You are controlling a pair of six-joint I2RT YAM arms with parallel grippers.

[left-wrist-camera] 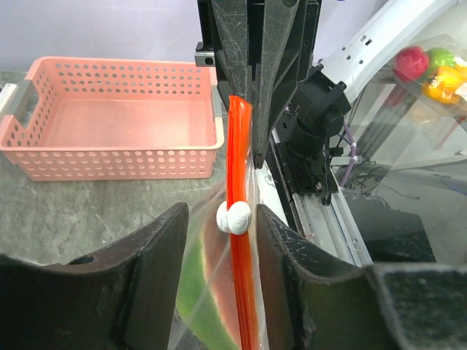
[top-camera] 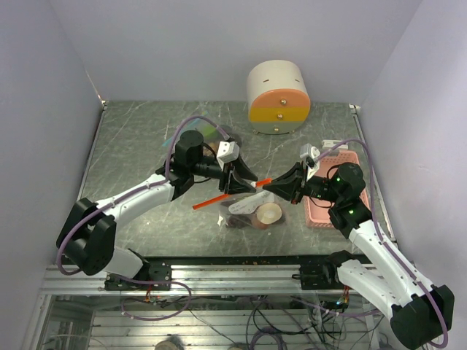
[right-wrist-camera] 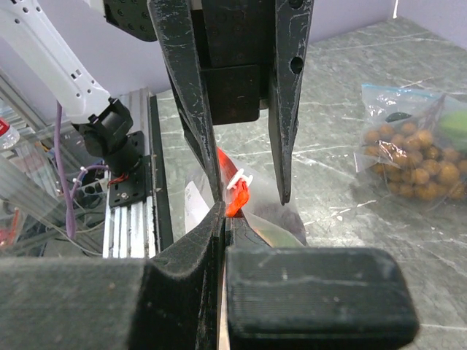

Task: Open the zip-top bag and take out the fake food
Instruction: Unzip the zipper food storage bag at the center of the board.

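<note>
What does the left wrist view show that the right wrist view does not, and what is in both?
Only the left wrist view: the pink perforated plastic basket. Only the right wrist view: a second clear bag of tan-brown toy grapes. Both: the orange-red zip strip of the clear zip-top bag with its white slider, the right gripper shut on that strip, and the left gripper open, its fingers either side of the slider.

Fake food (top-camera: 264, 214) inside the zip-top bag (top-camera: 244, 205) is visible from above.
</note>
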